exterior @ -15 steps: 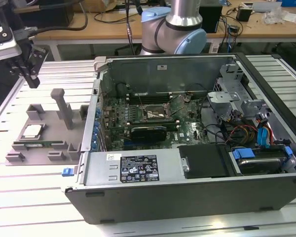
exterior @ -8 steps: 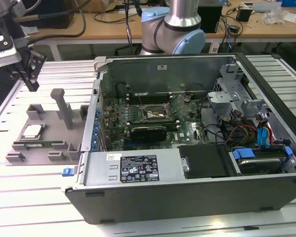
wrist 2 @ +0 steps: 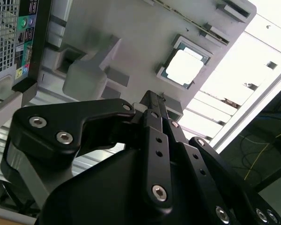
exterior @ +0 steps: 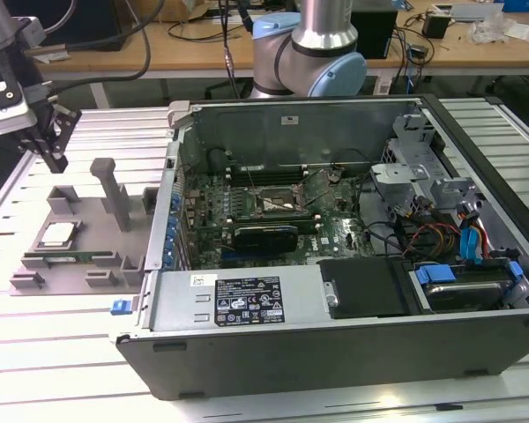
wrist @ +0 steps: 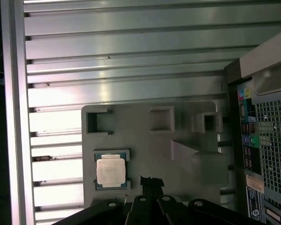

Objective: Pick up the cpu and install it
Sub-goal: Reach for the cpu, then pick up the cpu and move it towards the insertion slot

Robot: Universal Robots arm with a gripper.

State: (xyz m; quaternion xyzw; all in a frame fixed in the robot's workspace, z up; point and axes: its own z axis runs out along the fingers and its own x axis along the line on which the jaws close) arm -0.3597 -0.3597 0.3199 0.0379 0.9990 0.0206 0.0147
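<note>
– Silver-topped cpu [exterior: 57, 233]: picked or not?
– Not picked. Exterior view, left to right: gripper [exterior: 56, 163] hangs at the far left, fingers [exterior: 51, 150] drawn together with nothing between them. The cpu lies flat in its pocket on the grey fixture tray [exterior: 93, 225], below the fingertips, near but clearly apart. No contact.
– What's around it?
– Memory stick [exterior: 70, 258] in a slot just beside the cpu, on the side away from the fingers. Tall grey post [exterior: 113, 189] stands on the tray on the fingers' case side. Then the open computer case [exterior: 247, 352], well apart from the fingers.
– Socket?
– Socket frame [exterior: 278, 204] sits mid-board inside the case, far from the fingertips. It looks unfilled to me, but that's a judgement. So the grasp isn't made, and lift, carry and seating are all left. Task is at its start.
– Do the wrist cams add anything?
– Yes. The first wrist view looks down past the gripper [wrist: 151, 180]: the cpu [wrist: 111, 170] sits square in its corner nest, offset to one side of the closed tips, not under them. The exterior view leaves that offset ambiguous.
– Second one?
– The second wrist view gives the gripper [wrist 2: 152, 96] up close, tips meeting and empty, with the cpu [wrist 2: 186, 66] beyond them, top bright.
– And the reverse?
– Socket and board I read from the exterior view. The wrist views give me the tray and the case's port panel [wrist: 248, 136].
</note>
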